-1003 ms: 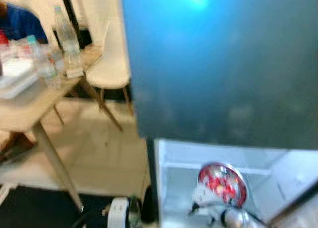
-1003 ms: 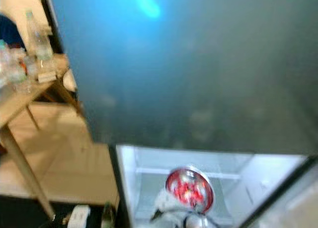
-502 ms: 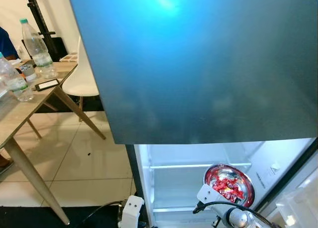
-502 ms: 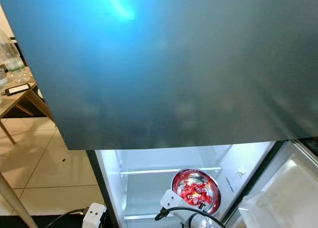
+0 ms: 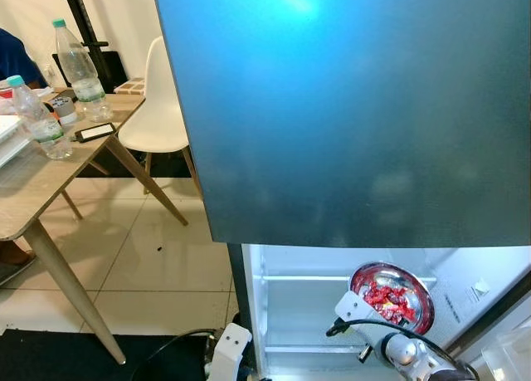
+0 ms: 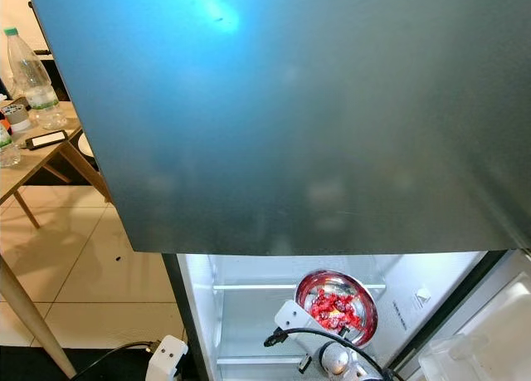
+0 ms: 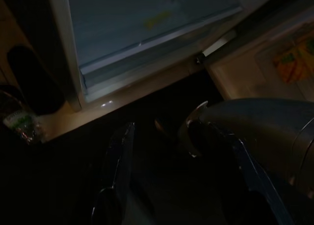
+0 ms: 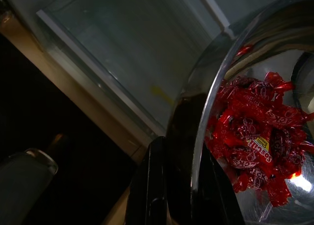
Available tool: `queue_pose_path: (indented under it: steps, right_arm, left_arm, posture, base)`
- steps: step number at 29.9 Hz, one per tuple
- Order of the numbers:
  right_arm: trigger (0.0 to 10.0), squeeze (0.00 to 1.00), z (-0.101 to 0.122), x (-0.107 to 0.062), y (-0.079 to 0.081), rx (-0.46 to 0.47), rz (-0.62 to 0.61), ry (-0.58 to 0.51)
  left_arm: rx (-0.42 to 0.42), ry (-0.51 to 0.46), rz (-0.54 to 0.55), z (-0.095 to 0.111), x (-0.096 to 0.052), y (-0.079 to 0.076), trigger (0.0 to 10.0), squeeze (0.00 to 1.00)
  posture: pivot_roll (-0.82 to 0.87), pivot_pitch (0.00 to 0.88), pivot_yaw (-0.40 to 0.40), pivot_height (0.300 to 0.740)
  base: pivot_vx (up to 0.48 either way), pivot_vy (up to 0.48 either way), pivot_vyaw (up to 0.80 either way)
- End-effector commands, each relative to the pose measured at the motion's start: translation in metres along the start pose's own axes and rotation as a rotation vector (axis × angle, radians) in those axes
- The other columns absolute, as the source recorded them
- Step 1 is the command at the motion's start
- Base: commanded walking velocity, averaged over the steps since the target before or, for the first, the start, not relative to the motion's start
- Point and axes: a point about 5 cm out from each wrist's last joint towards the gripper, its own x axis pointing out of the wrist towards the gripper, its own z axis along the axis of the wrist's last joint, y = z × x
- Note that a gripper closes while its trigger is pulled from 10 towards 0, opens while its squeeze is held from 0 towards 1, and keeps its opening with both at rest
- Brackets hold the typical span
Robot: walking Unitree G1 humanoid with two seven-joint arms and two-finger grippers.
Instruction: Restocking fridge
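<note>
The fridge's dark upper door is closed, while the lower compartment below it stands open and lit, showing a glass shelf. In front of that opening my right arm holds up a steel bowl of red wrapped candies. In the right wrist view my right gripper is shut on the bowl's rim, one black finger outside the wall. My left gripper hangs low in the dark near the fridge's base, fingers apart and holding nothing.
A wooden table at left carries water bottles and a phone; a person in blue sits behind it. A white chair stands by the fridge. The open lower door's bins are at right. The white bracket with a cable is part of my left gripper.
The blurred picture has steadied and shifted as the camera moved. The bowl stays held in my right gripper before the open lower compartment, now slightly higher against the shelf.
</note>
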Motion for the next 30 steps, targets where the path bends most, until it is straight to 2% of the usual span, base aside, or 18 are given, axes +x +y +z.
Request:
queue_pose_path:
  steps: [1, 17, 24, 30]
  right_arm:
    - [10.0, 0.0, 0.004, 0.0, -0.008, 0.008, -0.028, -0.008]
    - [10.0, 0.0, 0.002, 0.0, -0.012, -0.005, -0.012, 0.015]
    - [10.0, 0.0, -0.005, -0.002, -0.01, -0.019, 0.002, 0.033]
    - [10.0, 0.0, -0.006, -0.002, -0.01, -0.039, 0.003, 0.044]
  left_arm:
    - [0.024, 0.001, -0.005, 0.001, 0.0, 0.0, 10.0, 0.0]
    - [0.056, 0.003, -0.009, 0.0, 0.001, -0.003, 10.0, 0.0]
    - [0.095, 0.004, 0.039, 0.001, 0.0, 0.0, 10.0, 0.0]
    - [0.167, -0.027, 0.112, 0.013, 0.0, 0.007, 10.0, 0.0]
  posture:
    - [-0.02, 0.007, 0.006, 0.68]
    - [-0.02, 0.011, 0.008, 0.62]
    - [-0.02, 0.012, 0.009, 0.585]
    - [-0.02, 0.017, 0.009, 0.555]
  base:
    - [0.0, 0.0, 0.0]
    - [0.0, 0.0, 0.0]
    - [0.0, 0.0, 0.0]
    - [0.0, 0.0, 0.0]
